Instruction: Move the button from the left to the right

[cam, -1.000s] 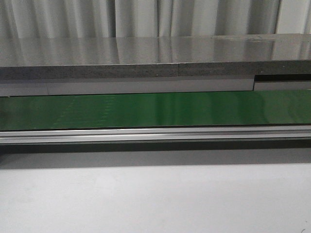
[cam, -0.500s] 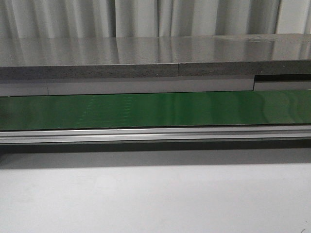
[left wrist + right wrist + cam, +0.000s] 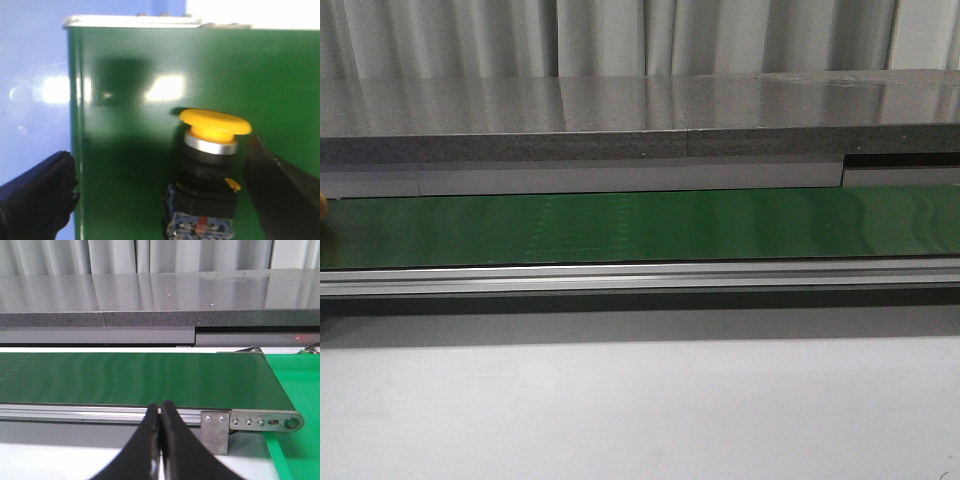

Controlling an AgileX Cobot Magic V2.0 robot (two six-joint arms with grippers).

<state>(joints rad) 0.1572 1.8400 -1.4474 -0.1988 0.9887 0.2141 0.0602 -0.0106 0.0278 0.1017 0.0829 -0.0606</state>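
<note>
Front view: a green belt (image 3: 640, 228) runs across behind the pale worktop (image 3: 640, 410); an orange sliver of the button (image 3: 323, 201) shows at the far left edge.

Left wrist view: the left hand (image 3: 160, 200) is spread wide, its fingers (image 3: 35, 200) either side of the button (image 3: 210, 170), which lies on its side on the belt (image 3: 130, 150), untouched.

Right wrist view: the right hand (image 3: 160, 440) is closed on nothing, before the belt (image 3: 135, 377).
</note>
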